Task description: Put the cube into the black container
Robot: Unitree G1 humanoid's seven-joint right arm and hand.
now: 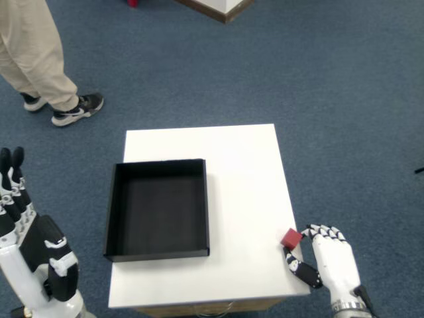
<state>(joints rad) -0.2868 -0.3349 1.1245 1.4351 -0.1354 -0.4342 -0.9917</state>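
Nearby, right hand (330, 260) pinching red cube (291, 238), black container (158, 208) well apart

Table (238, 159) as landmark. Container (157, 248) on table's left half, about midway between near and far edges. Cube (291, 238) at table's right edge, near front corner, well apart from container. Right hand (330, 260) just off that corner, fingers touching cube.

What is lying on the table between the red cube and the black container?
Nothing. In the head view, only bare white table separates the red cube, held at the right hand, from the black container.
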